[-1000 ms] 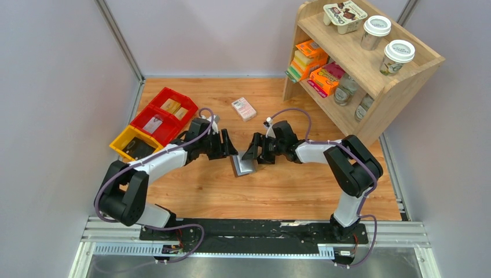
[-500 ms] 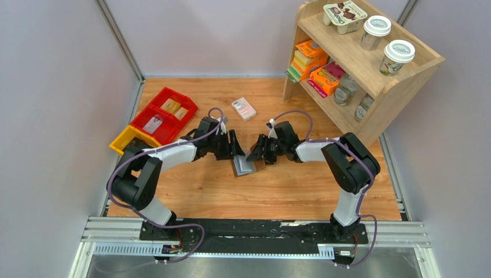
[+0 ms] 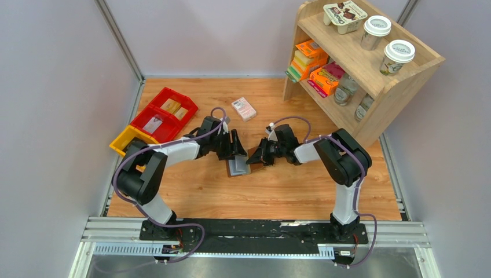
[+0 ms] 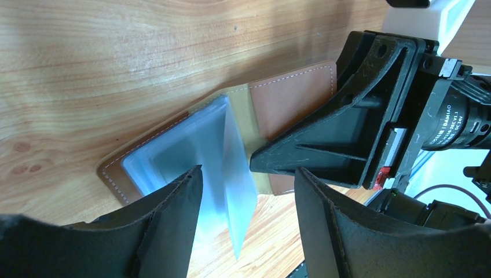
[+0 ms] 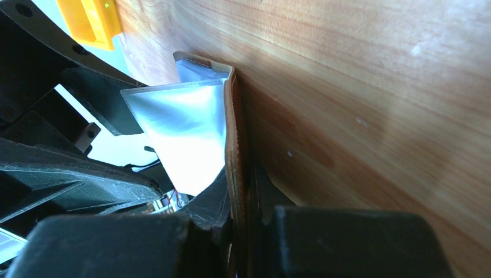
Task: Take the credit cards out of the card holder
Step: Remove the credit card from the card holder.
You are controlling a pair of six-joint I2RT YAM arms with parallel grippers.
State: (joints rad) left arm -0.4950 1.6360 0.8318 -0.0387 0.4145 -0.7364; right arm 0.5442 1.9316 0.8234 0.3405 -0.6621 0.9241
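Lying open at the centre of the surface (image 3: 289, 191), nearest the arm bases, the card holder (image 3: 237, 169) is judged a light, limp leather fold. Its pale sleeves (image 4: 231, 156) look thin and slick. The credit cards cannot be told apart from the sleeves in any view. They are judged stiff, thin and smooth, each best pinched across both faces at an exposed short edge while the holder is restrained.

In the left wrist view the holder's long axis runs 8 to 2 o'clock, inner face up. One sleeve stands on edge, its free corner toward 6 o'clock.

The left gripper (image 4: 246, 174), at 12 o'clock of the holder in the top view, is spread wide astride that sleeve; contact cannot be told. The right gripper (image 5: 242, 200), at 2 o'clock, is clamped on the brown flap's edge.

Farther off are a patterned box (image 3: 244, 108) at 12 o'clock, red bins (image 3: 165, 116) at 10 o'clock and a shelf (image 3: 370, 69) at 2 o'clock.
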